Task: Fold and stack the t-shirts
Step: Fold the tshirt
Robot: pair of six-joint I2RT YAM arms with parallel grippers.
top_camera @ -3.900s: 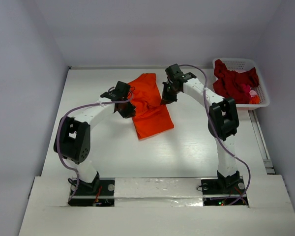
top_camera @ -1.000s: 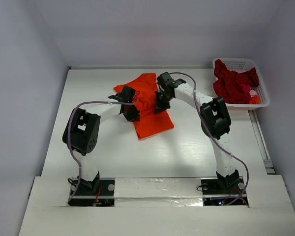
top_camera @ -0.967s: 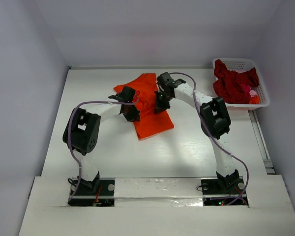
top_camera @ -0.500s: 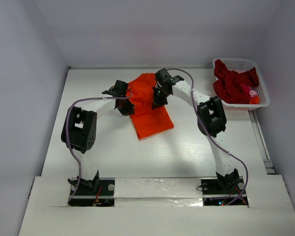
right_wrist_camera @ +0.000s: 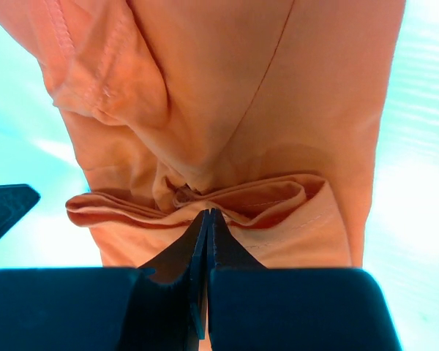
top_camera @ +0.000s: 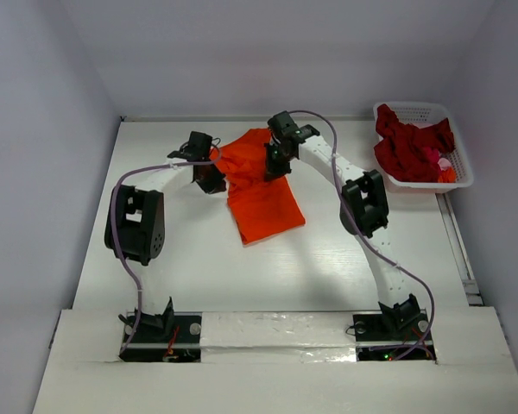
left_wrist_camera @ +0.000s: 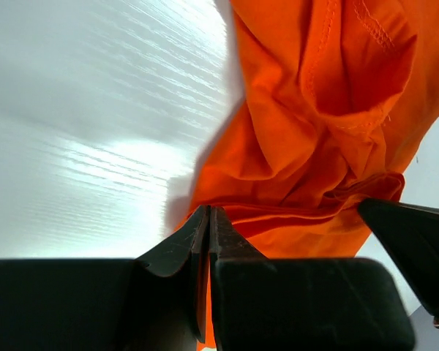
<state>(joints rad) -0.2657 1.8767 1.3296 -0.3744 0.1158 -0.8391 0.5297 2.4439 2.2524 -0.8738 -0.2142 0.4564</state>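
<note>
Scene: two white robot arms are reaching from the near edge of a white table (top_camera: 198, 267) toward its far middle, seen from above.

Orange t-shirt: the orange t-shirt (top_camera: 261, 197) is lying in the far middle of the table between the two arms. Its near half is resting flat, while its far half is bunching up between the grippers.

Left gripper: the left gripper (top_camera: 211, 178) is sitting at the shirt's left edge. In the left wrist view its fingers (left_wrist_camera: 177, 247) are pressing together and pinching the edge of the orange cloth, which is hanging in deep folds above the tabletop and casting a shadow on it.

Right gripper: the right gripper (top_camera: 274, 164) is sitting over the shirt's far right part. In the right wrist view its fingers (right_wrist_camera: 227, 252) are closing tightly on a raised, creased fold of the orange cloth, with a stitched hem running just beside the tips.

Dark red t-shirts: the dark red t-shirts (top_camera: 407, 145) are lying crumpled together in a heap inside the basket, well apart from the orange one.

Basket: a white latticed basket (top_camera: 414, 108) is standing at the far right corner of the table.
</note>
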